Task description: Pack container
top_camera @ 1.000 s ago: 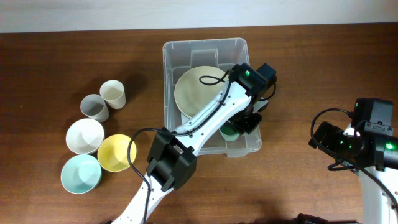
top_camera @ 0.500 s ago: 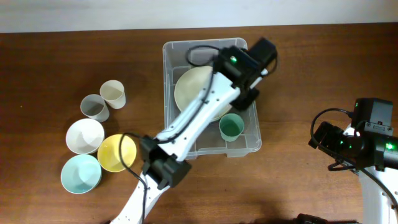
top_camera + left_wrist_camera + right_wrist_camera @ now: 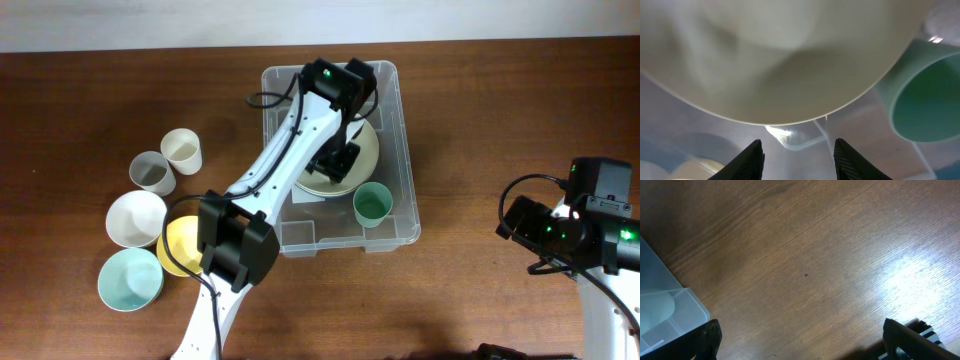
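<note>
The container [image 3: 405,150] is a large clear bin in the middle of the table. Inside it lie a cream plate [image 3: 366,158] and an upright green cup [image 3: 372,205] at the front right. My left gripper [image 3: 338,160] hangs over the plate inside the bin, open and empty. In the left wrist view its fingers [image 3: 797,160] are apart, with the plate [image 3: 780,60] filling the top and the green cup [image 3: 930,100] at the right. My right gripper [image 3: 518,225] rests over bare table right of the bin, open wide and empty [image 3: 800,345]. One container corner [image 3: 665,310] shows there.
Left of the bin stand a beige cup [image 3: 182,150] and a grey cup [image 3: 152,172]. In front of them sit a white bowl [image 3: 136,217], a yellow bowl [image 3: 183,245] partly under my left arm, and a light blue bowl [image 3: 129,278].
My left gripper has left the green cup at the bin's front right and swung back and left over the plate. The cup now stands free. The right arm has not moved.
</note>
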Motion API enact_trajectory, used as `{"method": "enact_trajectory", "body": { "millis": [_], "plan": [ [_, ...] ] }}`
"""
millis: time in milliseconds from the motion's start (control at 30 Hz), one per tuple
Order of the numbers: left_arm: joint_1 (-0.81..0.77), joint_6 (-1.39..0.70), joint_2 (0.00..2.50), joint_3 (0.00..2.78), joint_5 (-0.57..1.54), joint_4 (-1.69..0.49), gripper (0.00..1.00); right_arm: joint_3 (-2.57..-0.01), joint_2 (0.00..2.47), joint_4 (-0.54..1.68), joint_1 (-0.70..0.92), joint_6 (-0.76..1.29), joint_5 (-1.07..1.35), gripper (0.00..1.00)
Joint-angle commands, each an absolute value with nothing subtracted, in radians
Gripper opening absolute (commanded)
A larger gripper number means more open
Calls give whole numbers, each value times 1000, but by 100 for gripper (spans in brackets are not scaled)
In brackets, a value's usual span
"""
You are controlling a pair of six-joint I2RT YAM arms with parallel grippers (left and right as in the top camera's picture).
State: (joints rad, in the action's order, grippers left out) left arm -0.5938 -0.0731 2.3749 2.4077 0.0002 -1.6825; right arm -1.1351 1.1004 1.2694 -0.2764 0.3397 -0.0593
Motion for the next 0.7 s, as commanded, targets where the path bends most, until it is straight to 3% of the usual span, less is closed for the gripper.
{"method": "enact_trajectory", "body": {
  "millis": [0,200,667],
  "plan": [
    [-592,-86,2363,2342,26,-1680,47,-1153,1102,1266,-282,337,-57,99],
    [-593,-75,2363,2305,152,-1688,47,-1153,1103,1263,-282,337,-57,99],
    [-596,-75,2363,2168,153,-1617,47,-1153,1103,1264,-282,337,-57,99]
  ]
}}
